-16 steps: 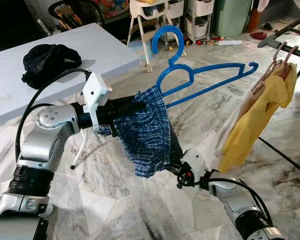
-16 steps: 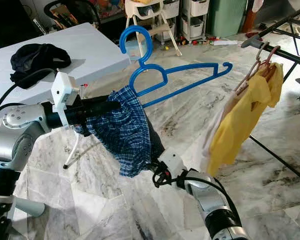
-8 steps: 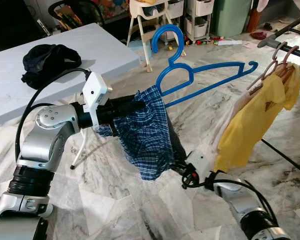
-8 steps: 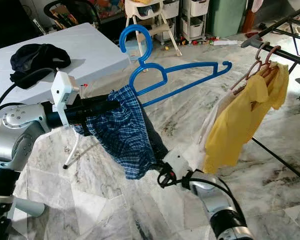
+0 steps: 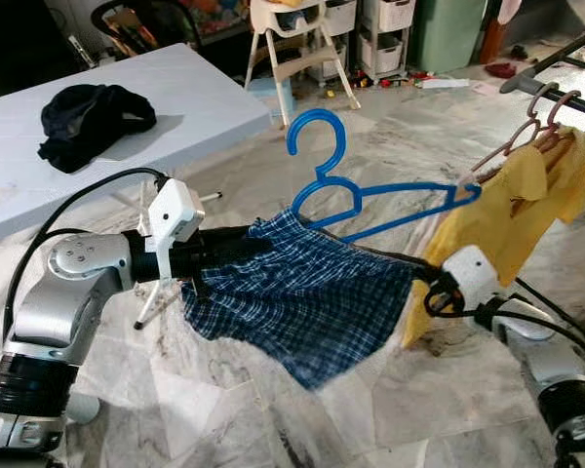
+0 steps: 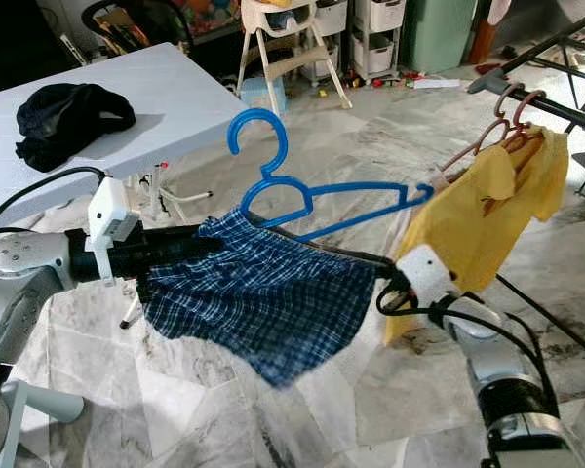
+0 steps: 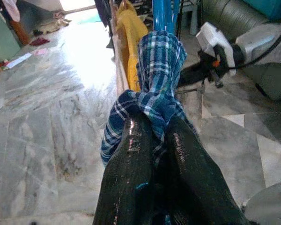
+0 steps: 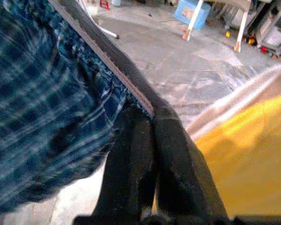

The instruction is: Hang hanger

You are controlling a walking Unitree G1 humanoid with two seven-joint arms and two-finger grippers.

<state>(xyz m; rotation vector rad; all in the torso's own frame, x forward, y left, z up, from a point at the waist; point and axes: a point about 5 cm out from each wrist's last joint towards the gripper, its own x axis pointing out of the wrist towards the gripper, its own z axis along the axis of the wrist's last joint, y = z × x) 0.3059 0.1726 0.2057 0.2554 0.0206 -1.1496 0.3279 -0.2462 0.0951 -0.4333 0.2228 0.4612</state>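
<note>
A blue plastic hanger [image 5: 370, 191] stands hook up at mid-height, with blue plaid shorts [image 5: 307, 297] stretched below its bar. My left gripper [image 5: 242, 244] is shut on the shorts' left end where it meets the hanger; in the left wrist view the fingers [image 7: 131, 159] pinch bunched plaid cloth [image 7: 157, 70]. My right gripper [image 5: 414, 276] is shut on the shorts' right edge; its fingers [image 8: 171, 140] clamp the dark waistband [image 8: 107, 51]. The hanger's right tip is in front of a yellow shirt [image 5: 531, 195] hanging from the dark rack bar [image 5: 551, 66].
A white table [image 5: 190, 83] at the back left carries a black garment [image 5: 93, 115]. A high chair [image 5: 292, 39] and storage drawers [image 5: 390, 29] stand behind. A rack leg [image 5: 565, 312] crosses the marble floor at the right.
My right gripper rose and moved right with the shorts' edge, spreading the cloth out wide. The hanger dropped lower and levelled, its tip still short of the yellow shirt. The left arm lowered slightly.
</note>
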